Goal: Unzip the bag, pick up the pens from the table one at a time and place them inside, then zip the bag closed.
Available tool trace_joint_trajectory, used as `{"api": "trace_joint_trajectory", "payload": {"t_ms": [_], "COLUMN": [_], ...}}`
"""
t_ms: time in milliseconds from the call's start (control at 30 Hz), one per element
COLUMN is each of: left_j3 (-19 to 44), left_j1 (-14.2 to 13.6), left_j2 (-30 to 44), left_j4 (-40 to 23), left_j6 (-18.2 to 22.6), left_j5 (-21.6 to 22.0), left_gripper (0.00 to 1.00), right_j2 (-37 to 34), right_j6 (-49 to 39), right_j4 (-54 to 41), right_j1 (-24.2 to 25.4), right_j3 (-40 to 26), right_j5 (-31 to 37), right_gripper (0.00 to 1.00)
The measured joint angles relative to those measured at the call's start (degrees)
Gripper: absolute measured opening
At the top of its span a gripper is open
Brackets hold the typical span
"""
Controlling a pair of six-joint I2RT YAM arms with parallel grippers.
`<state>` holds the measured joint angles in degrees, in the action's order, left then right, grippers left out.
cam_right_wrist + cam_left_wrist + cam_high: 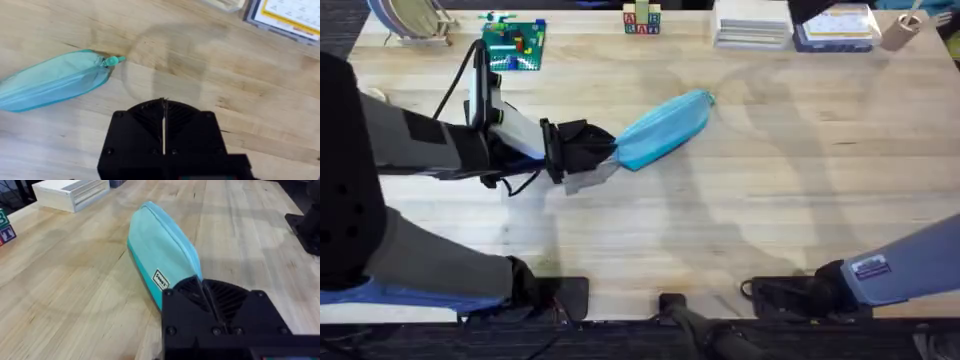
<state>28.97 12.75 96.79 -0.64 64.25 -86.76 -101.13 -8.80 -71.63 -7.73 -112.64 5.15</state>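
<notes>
The light blue bag (665,128) lies slanted on the wooden table (770,200), its zipper shut and the teal pull (710,98) at the far right end. My left gripper (609,151) reaches in from the left and is shut on the bag's near end. In the left wrist view its black fingers (200,291) pinch that end of the bag (160,250), beside a small white label (160,280). My right gripper (164,107) hangs high over the table, shut and holding nothing, with the bag (55,80) and pull (115,60) off to one side. The pens are out of view.
Along the back edge stand a green brick plate (513,45), letter blocks (641,20), a white box (750,25), a clear plastic case with a white and yellow label (835,30) and a dish rack (405,15). Bare wood stretches right of the bag.
</notes>
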Motion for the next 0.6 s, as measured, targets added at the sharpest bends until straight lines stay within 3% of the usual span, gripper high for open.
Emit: {"api": "trace_joint_trajectory", "payload": {"t_ms": [167, 600], "left_j3": [0.0, 0.0], "left_j1": [0.0, 0.0], "left_j2": [-0.01, -0.01], "left_j4": [0.0, 0.0], "left_j6": [-0.01, -0.01], "left_j5": [0.0, 0.0], "left_gripper": [0.042, 0.041], "right_j2": [6.65, 29.51], "right_j6": [0.42, 1.55], "right_j4": [0.95, 4.99], "right_j1": [-0.49, -1.45], "right_j3": [3.43, 28.13], "right_j5": [0.0, -5.77], "right_gripper": [0.035, 0.033]}}
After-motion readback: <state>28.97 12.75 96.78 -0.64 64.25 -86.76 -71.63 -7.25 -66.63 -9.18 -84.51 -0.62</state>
